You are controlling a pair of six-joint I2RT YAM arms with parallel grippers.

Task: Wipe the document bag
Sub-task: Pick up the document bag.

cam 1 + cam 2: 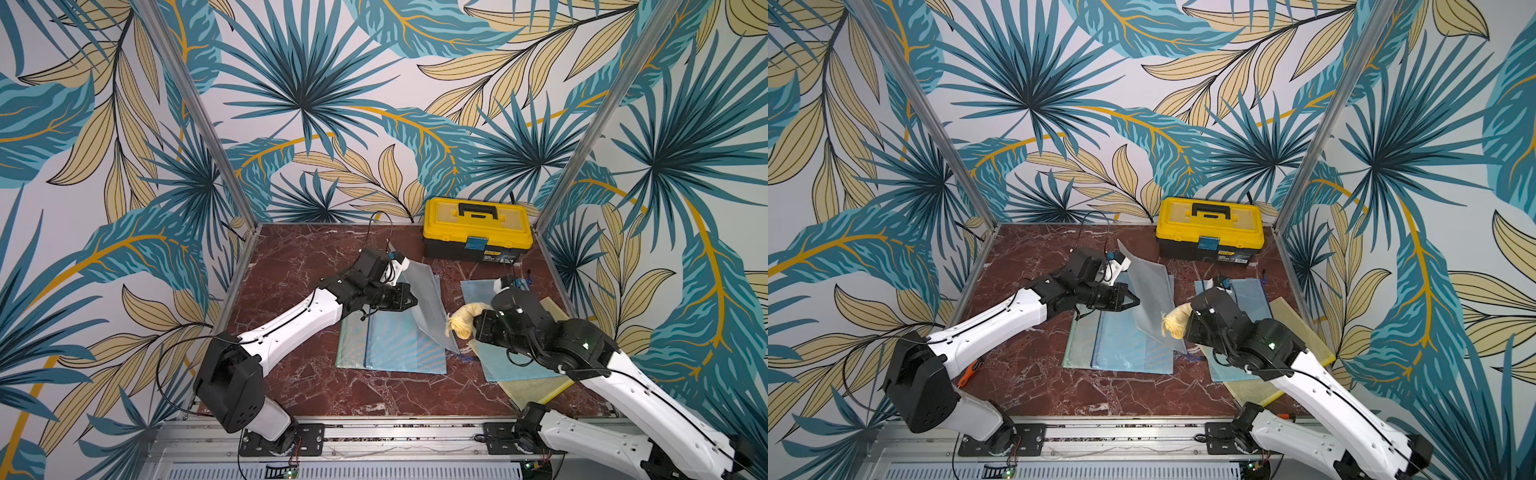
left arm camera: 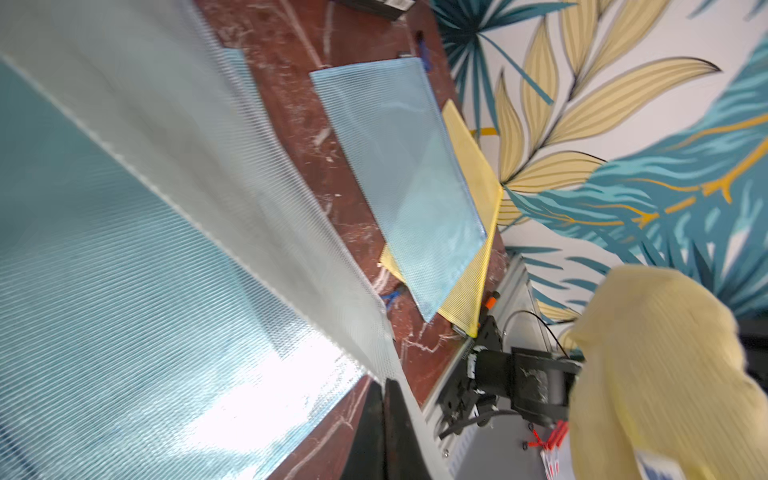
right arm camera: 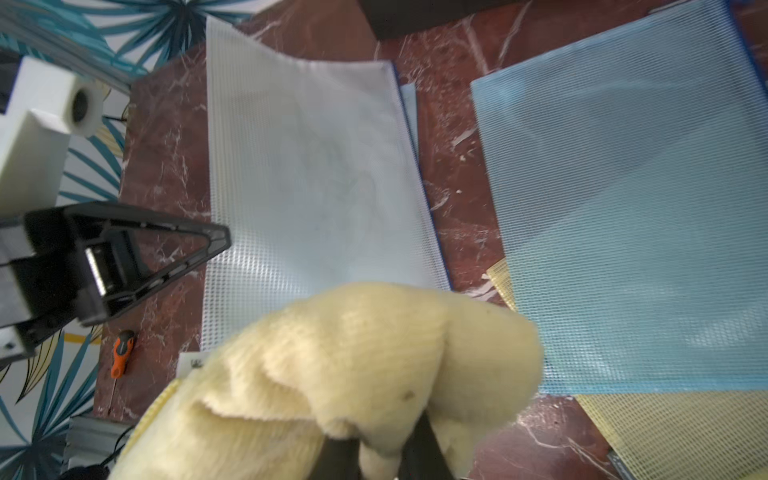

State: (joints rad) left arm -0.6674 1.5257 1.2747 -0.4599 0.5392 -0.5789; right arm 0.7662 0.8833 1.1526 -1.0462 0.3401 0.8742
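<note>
The document bag (image 1: pixel 430 297) (image 1: pixel 1152 291) is a clear white mesh pouch, lifted off the table and tilted on edge in both top views. My left gripper (image 1: pixel 415 300) (image 1: pixel 1137 300) is shut on its left edge; in the left wrist view the jaws (image 2: pixel 384 399) pinch the bag (image 2: pixel 166 145). My right gripper (image 1: pixel 474 326) (image 3: pixel 382 453) is shut on a pale yellow cloth (image 1: pixel 463 320) (image 3: pixel 353 365). The cloth is up against the lower right part of the bag (image 3: pixel 307 174). The right fingertips are mostly buried in the cloth.
A yellow toolbox (image 1: pixel 477 228) stands at the back right. Two blue-green mesh bags (image 1: pixel 395 345) lie flat under the lifted one. Another blue bag (image 1: pixel 515 370) lies on a yellow bag (image 1: pixel 536 388) beneath my right arm. An orange screwdriver (image 1: pixel 967 372) lies front left.
</note>
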